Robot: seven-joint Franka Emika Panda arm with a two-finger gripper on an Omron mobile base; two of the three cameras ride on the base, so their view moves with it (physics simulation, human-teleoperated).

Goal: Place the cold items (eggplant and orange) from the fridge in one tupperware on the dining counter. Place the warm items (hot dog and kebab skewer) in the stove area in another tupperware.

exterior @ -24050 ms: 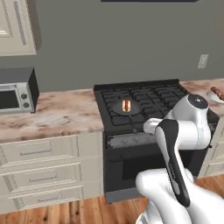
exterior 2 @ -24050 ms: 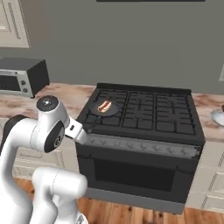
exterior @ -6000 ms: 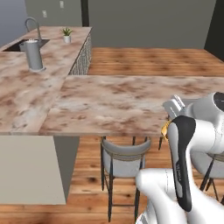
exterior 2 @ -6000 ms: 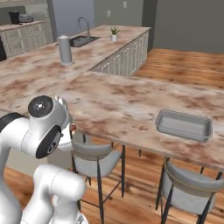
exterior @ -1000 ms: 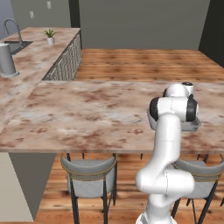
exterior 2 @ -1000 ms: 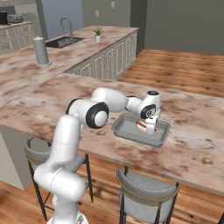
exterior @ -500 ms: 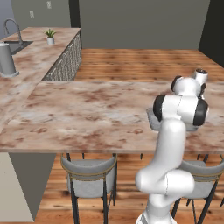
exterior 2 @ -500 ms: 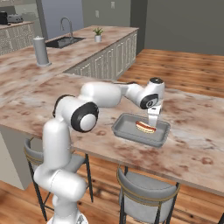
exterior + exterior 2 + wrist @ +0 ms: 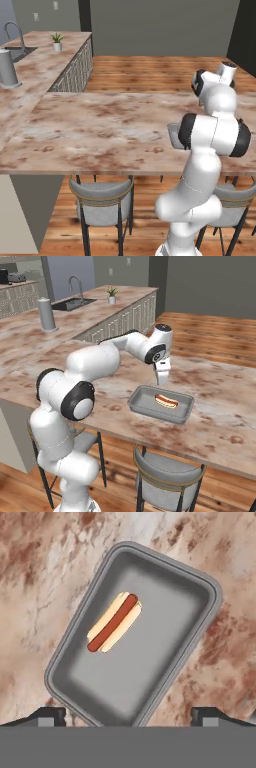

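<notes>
Lying in the grey tupperware (image 9: 161, 405) on the marbled dining counter (image 9: 220, 426), the hot dog (image 9: 166, 401) is seen slightly toward the tray's ten-o'clock corner in the hand view, its sausage slanted from one o'clock down to seven o'clock. The pincer (image 9: 162, 376) is held above the tray's far rim with nothing between its spread fingertips (image 9: 49, 716), which are set wide apart at the bottom of the hand view. A grey stool (image 9: 167, 476) is tucked under the counter edge just below the tray.
</notes>
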